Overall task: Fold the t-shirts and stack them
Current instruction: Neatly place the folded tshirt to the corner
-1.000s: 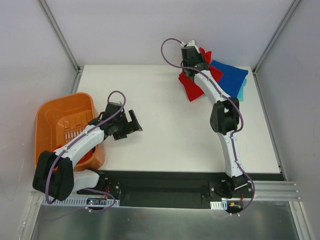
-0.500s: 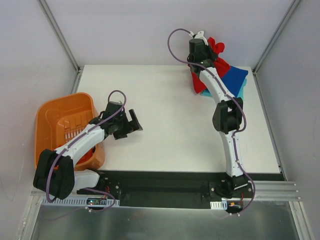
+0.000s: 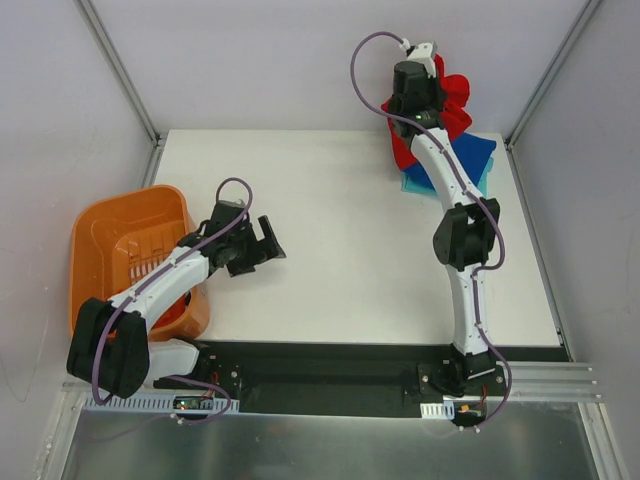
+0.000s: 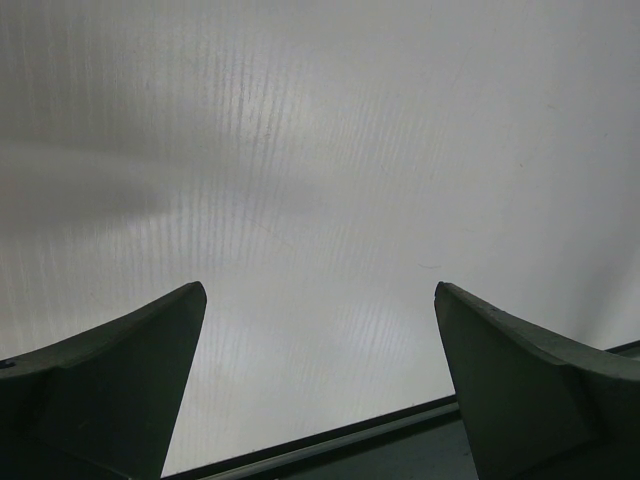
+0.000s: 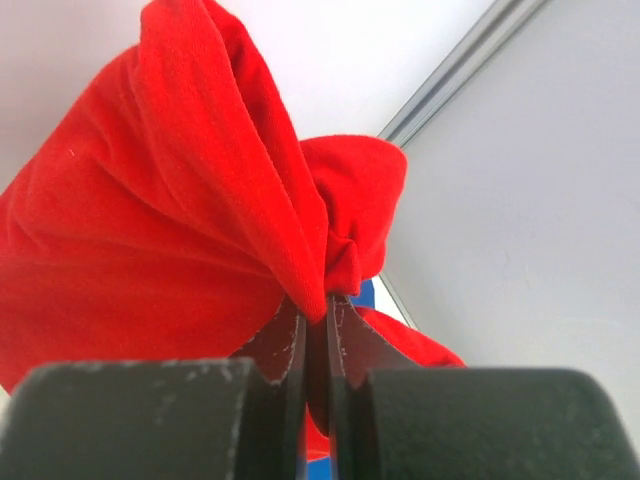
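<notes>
My right gripper (image 3: 432, 88) is shut on the bright red t-shirt (image 3: 455, 102) and holds it bunched in the air above the table's far right corner. In the right wrist view the red t-shirt (image 5: 180, 200) hangs in folds from my closed fingertips (image 5: 318, 312). Under it lie a royal blue t-shirt (image 3: 475, 152) and a light teal t-shirt (image 3: 414, 184), stacked flat. My left gripper (image 3: 262, 243) is open and empty over the bare table, next to the basket; its fingers (image 4: 120, 360) are wide apart in the left wrist view.
A rigid orange plastic basket (image 3: 110, 235) stands at the left table edge, with something orange-red low inside it. White enclosure walls and metal frame posts (image 3: 548, 75) close in the back corners. The white table (image 3: 340, 240) runs between the arms.
My right gripper has carried the red t-shirt up and to the right, from beside the blue shirt to above the stack. The left arm has not moved.
</notes>
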Robot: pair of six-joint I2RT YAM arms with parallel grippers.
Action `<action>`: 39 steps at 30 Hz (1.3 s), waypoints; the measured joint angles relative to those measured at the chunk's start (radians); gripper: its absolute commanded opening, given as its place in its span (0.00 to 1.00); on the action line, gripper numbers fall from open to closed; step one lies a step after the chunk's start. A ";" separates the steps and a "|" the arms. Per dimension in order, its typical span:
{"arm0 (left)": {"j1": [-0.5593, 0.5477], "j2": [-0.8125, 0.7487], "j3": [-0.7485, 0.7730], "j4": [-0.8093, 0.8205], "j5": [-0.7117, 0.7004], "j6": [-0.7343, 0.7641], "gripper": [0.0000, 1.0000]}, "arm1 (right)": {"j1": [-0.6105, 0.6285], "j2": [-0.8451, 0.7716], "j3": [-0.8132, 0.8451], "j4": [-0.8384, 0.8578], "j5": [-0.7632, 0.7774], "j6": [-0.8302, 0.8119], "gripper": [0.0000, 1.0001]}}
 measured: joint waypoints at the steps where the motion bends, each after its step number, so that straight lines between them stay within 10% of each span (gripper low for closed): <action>1: 0.000 0.002 0.003 0.000 0.000 0.001 0.99 | -0.004 -0.009 0.000 0.002 0.000 0.008 0.01; 39: 0.000 0.097 0.056 -0.015 0.002 0.005 0.99 | -0.288 -0.098 -0.299 -0.208 -0.352 0.442 0.08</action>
